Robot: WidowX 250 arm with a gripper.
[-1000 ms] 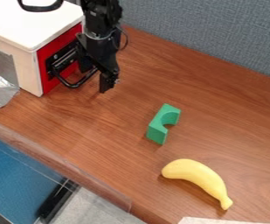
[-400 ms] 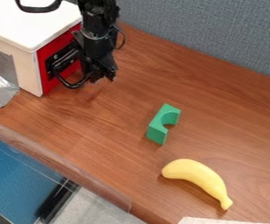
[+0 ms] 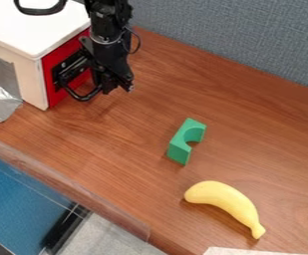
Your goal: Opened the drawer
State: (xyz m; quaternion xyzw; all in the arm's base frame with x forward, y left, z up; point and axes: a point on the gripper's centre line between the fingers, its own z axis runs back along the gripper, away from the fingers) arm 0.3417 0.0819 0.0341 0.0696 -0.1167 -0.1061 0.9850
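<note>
Hanging at the black handle (image 3: 83, 96) of the drawer (image 3: 66, 68), in the red front of the white-topped box (image 3: 33, 27), is the tool (image 3: 115, 88); it's closing on the handle. Green block (image 3: 180, 148) lies mid worktop (image 3: 126, 144), yellow banana (image 3: 226, 199) nearer the camera.

We can read no text, label or brand here; we can make out no number or sign either.
</note>
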